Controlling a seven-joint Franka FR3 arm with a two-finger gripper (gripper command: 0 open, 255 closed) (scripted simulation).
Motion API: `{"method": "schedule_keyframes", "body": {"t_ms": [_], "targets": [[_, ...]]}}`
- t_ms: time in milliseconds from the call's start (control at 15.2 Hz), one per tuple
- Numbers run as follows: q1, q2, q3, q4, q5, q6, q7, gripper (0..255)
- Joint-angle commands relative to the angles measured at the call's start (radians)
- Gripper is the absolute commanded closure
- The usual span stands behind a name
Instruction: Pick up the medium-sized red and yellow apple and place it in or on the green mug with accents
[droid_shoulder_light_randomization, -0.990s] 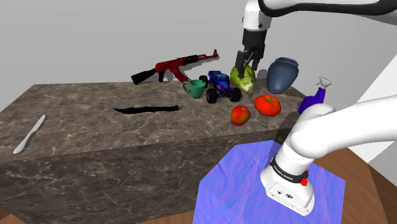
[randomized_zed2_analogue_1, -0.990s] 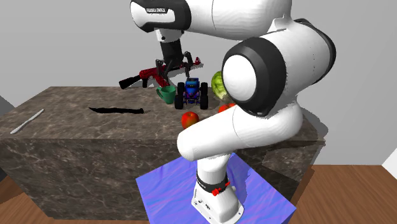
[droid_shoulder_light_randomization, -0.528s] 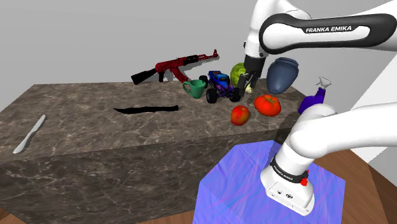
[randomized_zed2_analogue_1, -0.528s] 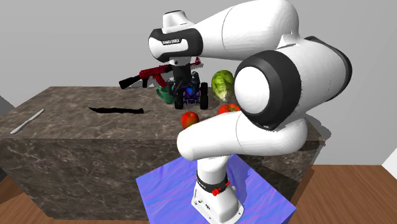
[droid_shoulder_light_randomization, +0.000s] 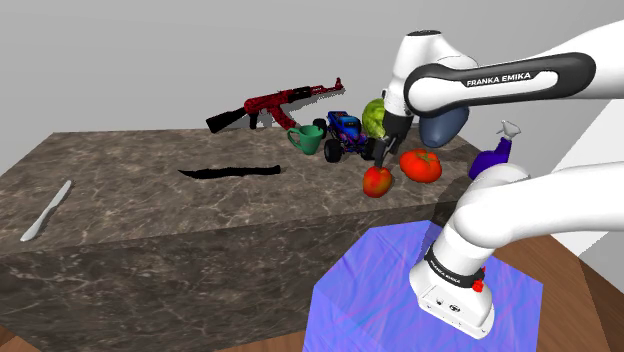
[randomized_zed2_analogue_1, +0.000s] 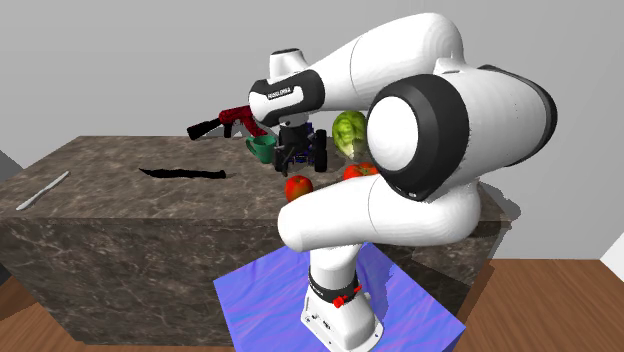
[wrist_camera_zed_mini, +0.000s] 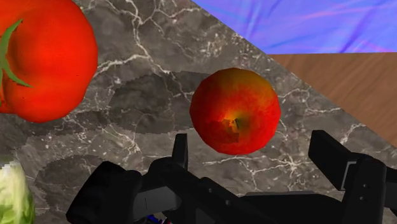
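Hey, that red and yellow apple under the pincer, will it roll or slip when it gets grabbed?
It probably rolls easily: the apple is round and sits free on the flat marbled counter. Its smooth, curved skin may slip unless the open pincer closes across its middle.

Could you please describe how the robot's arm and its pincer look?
The arm has thick, rounded white links with dark joints. One black band carries the white lettering FRANKA EMIKA. The pincer is all black, with two blocky fingers.
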Motion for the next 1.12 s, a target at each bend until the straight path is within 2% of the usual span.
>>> {"method": "schedule_keyframes", "body": {"t_ms": [0, 132, 594, 660, 1056], "targets": [[-0.005, 0.008, -0.007, -0.025, -0.008, 0.034, -0.002, 0], [-0.008, 0.018, -0.012, -0.041, -0.013, 0.061, -0.001, 0], [-0.008, 0.018, -0.012, -0.041, -0.013, 0.061, -0.001, 0], [-0.008, 0.018, -0.012, -0.041, -0.013, 0.061, -0.001, 255], [-0.008, 0.018, -0.012, -0.041, -0.013, 0.061, -0.001, 255]]}}
